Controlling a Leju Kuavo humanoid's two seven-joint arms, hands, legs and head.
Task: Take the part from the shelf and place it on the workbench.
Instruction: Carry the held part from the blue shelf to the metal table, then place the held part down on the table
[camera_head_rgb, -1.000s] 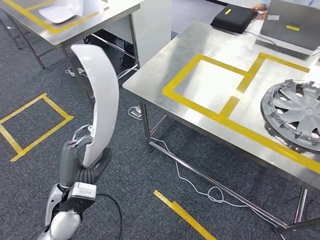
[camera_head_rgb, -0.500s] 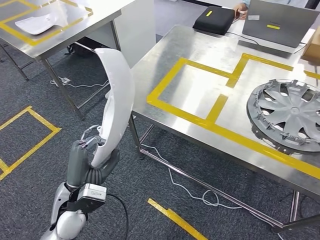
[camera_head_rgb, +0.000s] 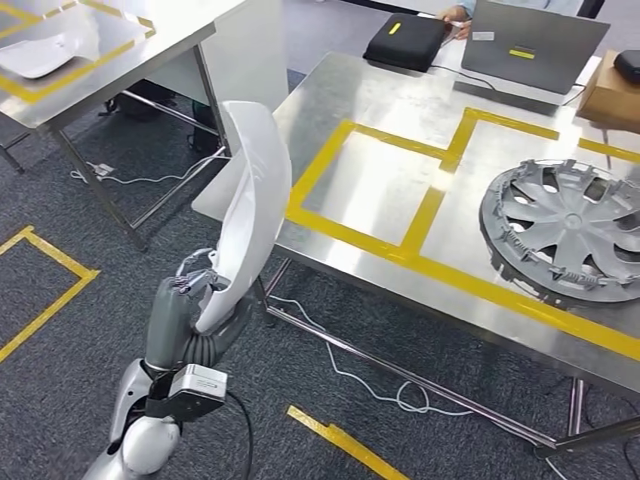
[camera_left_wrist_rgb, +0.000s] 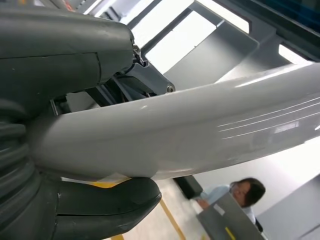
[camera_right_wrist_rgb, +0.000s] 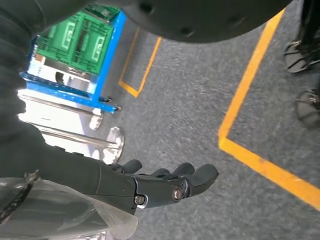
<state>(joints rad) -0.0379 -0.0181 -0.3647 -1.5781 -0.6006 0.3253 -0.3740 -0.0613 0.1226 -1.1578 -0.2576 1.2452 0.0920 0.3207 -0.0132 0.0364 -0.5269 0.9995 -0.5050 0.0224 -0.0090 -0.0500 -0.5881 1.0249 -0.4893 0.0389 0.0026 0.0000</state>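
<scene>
Grey carpet (camera_head_rgb: 68, 370) marked with yellow tape lines spreads under us, with steel tables standing on it. Our left hand (camera_head_rgb: 185, 320) is low in the head view, its fingers wrapped around the bottom end of the white curved part (camera_head_rgb: 253, 205), which rises upright from the grip and arcs over toward the near corner of the workbench (camera_head_rgb: 377, 110). In the left wrist view we see the same hold up close: the thick grey thumb (camera_left_wrist_rgb: 109, 207) presses on one side of the part's glossy white shell (camera_left_wrist_rgb: 181, 135) and the darker fingers (camera_left_wrist_rgb: 68, 55) close on the other side. The part is off every surface, carried in the air just beside the workbench edge and overlapping its corner as we look down. Our right hand (camera_right_wrist_rgb: 166, 182) hangs over the carpet with its fingers stretched out nearly straight and slightly apart, holding nothing. Moving outward along the workbench, yellow tape frames two rectangles on the steel top; the nearer one is bare metal, and in the farther one lies a grey wheel cover (camera_head_rgb: 566, 230), flat, with its spokes up. Beyond the rectangles sit a black case (camera_head_rgb: 404, 40) with a small yellow label, an open laptop (camera_head_rgb: 532, 45) and a brown box (camera_head_rgb: 615, 95) at the far right edge. A person's hand (camera_head_rgb: 455, 14) rests near the case. A white cable (camera_head_rgb: 362, 375) trails on the carpet beneath the workbench. On a second table (camera_head_rgb: 113, 60) to the left, another white part (camera_head_rgb: 41, 55) lies inside a taped frame.
</scene>
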